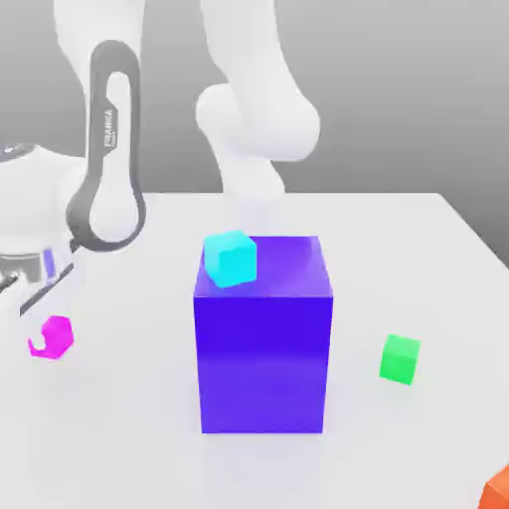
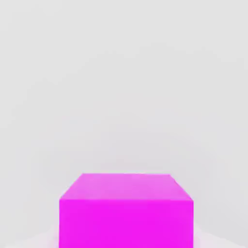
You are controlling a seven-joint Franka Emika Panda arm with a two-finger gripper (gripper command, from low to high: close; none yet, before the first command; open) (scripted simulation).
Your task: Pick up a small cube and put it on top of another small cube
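Observation:
The small cube (image 1: 54, 338), bright magenta, lies on the white table at the exterior view's left; up close in the hand view, the small cube (image 2: 126, 213) shows its top and one side face. My gripper (image 1: 41, 320) reaches down onto it from above, one fingertip overlapping the cube's upper left corner, and is shut on it. The other small cube (image 1: 400, 359), bright green, sits on the table at the exterior view's right, past the big block and well away from my hand.
A big blue-purple block (image 1: 262, 333) stands mid-table between the two small cubes, with a small cyan cube (image 1: 231, 258) on its top near the front left corner. An orange block (image 1: 497, 489) pokes in at the near right corner. The arm's white links rise behind.

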